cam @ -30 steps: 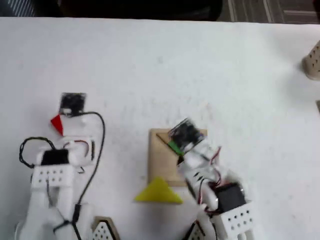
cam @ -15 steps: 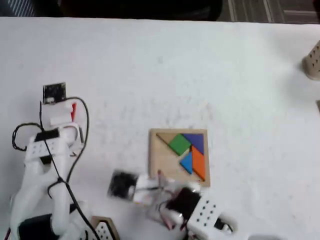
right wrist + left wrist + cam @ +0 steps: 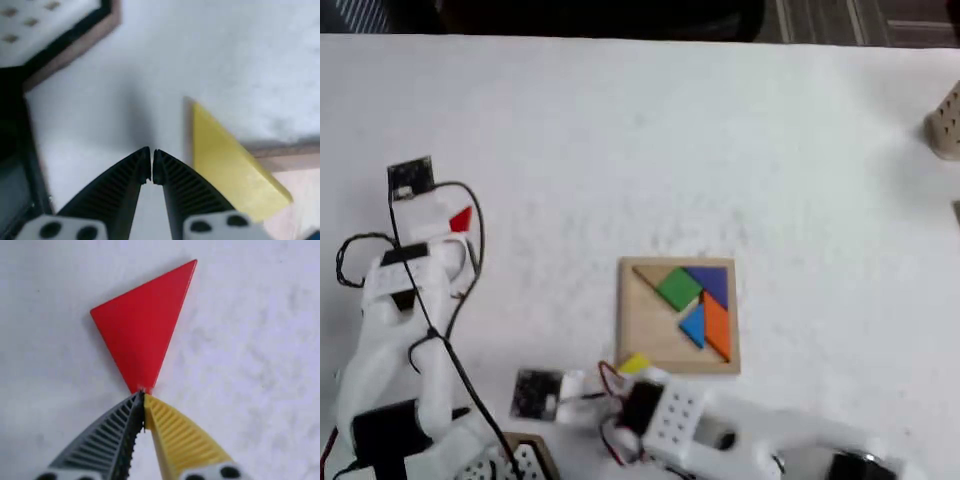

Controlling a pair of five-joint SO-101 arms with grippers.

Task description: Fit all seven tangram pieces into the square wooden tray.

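The square wooden tray (image 3: 640, 335) sits on the white counter (image 3: 620, 140) and holds a green square (image 3: 678, 287), a purple piece (image 3: 711, 282), a blue triangle (image 3: 694, 324) and an orange parallelogram (image 3: 717, 326); the yellow triangle (image 3: 227, 160) lies over the tray's near rim, just beside the right claw (image 3: 151, 167), whose fingers are together on nothing; the left claw (image 3: 141, 399), well apart from the tray, is closed too, its tips touching a corner of the red triangle (image 3: 142, 322), which lies flat on the counter.

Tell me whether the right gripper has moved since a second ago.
Yes. The right gripper was over the wooden tray in the high view; it now sits off the tray's near left corner.
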